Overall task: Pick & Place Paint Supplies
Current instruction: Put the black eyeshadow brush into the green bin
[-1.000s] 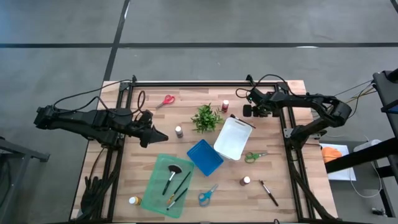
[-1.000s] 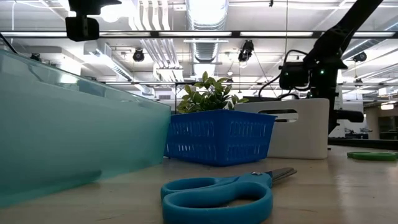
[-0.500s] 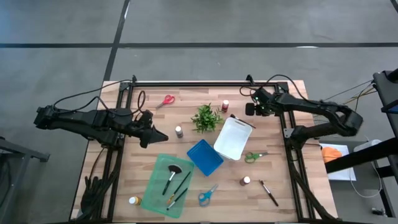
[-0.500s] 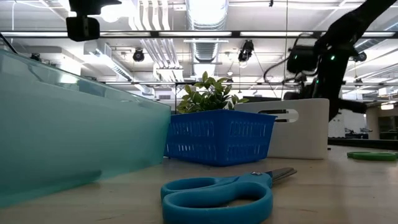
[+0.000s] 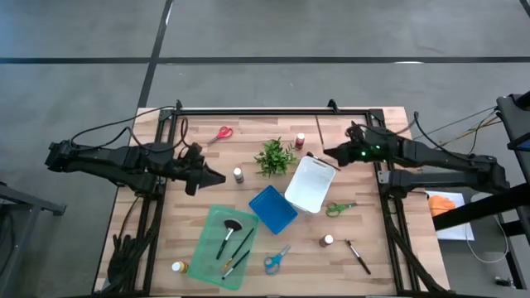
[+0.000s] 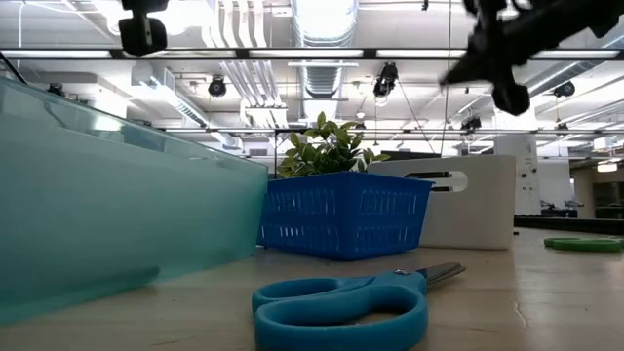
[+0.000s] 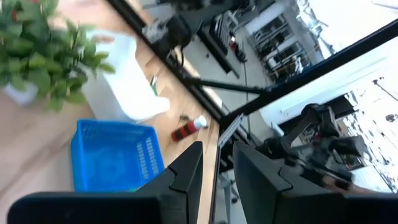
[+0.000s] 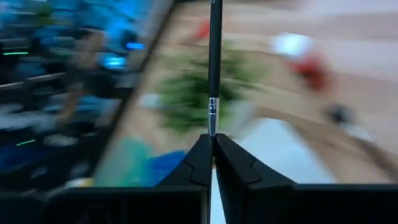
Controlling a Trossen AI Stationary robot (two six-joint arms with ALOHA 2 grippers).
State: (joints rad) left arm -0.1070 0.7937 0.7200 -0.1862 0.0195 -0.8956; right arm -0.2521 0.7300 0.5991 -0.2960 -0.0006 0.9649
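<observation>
The right gripper (image 5: 329, 152), clamped shut on 1 thin brush (image 8: 214, 59) above the white bin's (image 5: 308, 189) far edge, should carry it left, level, to the green tray (image 5: 209, 240).

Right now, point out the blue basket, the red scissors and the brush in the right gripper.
blue basket (image 5: 273, 209): high view, on its inner floor.
red scissors (image 5: 221, 133): high view, on the handles.
brush (image 8: 214, 56): right wrist view, on the dark handle above the right gripper (image 8: 212, 144).
</observation>
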